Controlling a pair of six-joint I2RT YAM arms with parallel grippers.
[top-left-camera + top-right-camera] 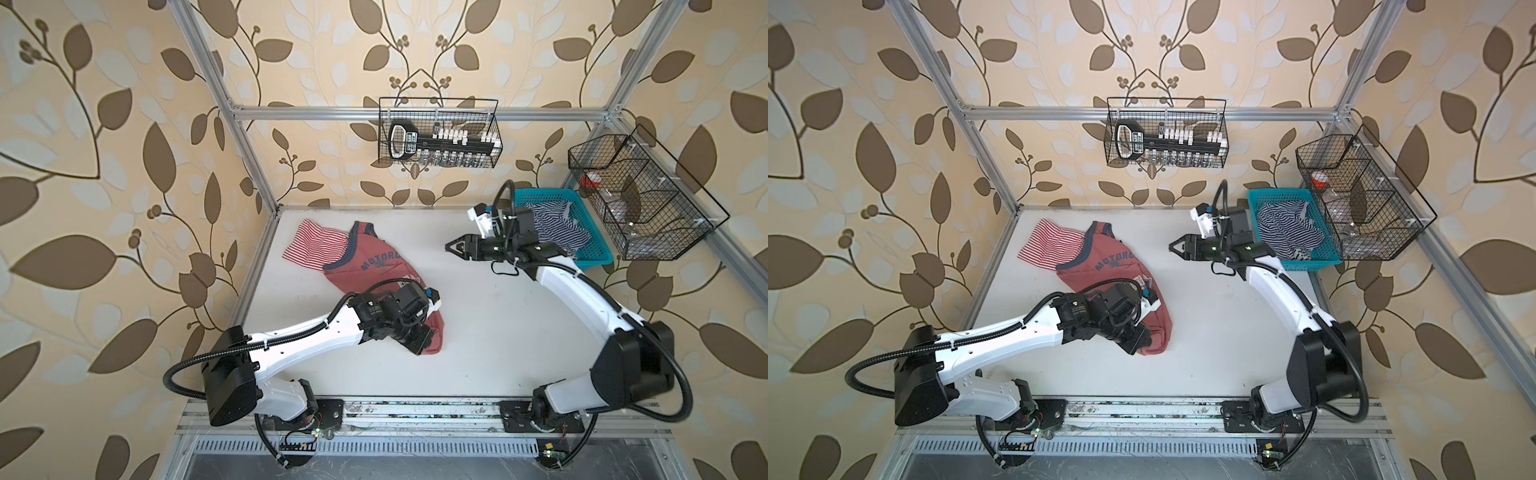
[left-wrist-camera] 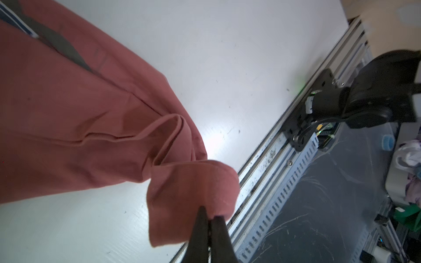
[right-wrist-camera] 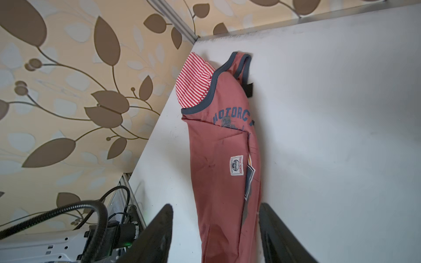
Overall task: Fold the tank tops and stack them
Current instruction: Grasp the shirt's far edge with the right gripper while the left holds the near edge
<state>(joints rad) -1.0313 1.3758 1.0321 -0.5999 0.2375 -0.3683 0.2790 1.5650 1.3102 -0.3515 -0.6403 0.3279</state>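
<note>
On the white table (image 1: 478, 332) in both top views, the rumpled dusty red tank top (image 1: 374, 270) overlaps the thin-striped tank top (image 1: 309, 245); the left arm (image 1: 299, 332) hides its lower part; a teal basket (image 1: 548, 194) sits far right. Left wrist view: the left gripper (image 2: 209, 215), pinched tight, holds a soft hem corner. Right wrist view: the right gripper (image 3: 216, 205) gapes wide, empty.

Larger top (image 1: 374, 266) over smaller top (image 1: 309, 245), basket (image 1: 548, 193) right

Red tank top (image 1: 365, 266) atop striped top (image 1: 309, 245)
</note>
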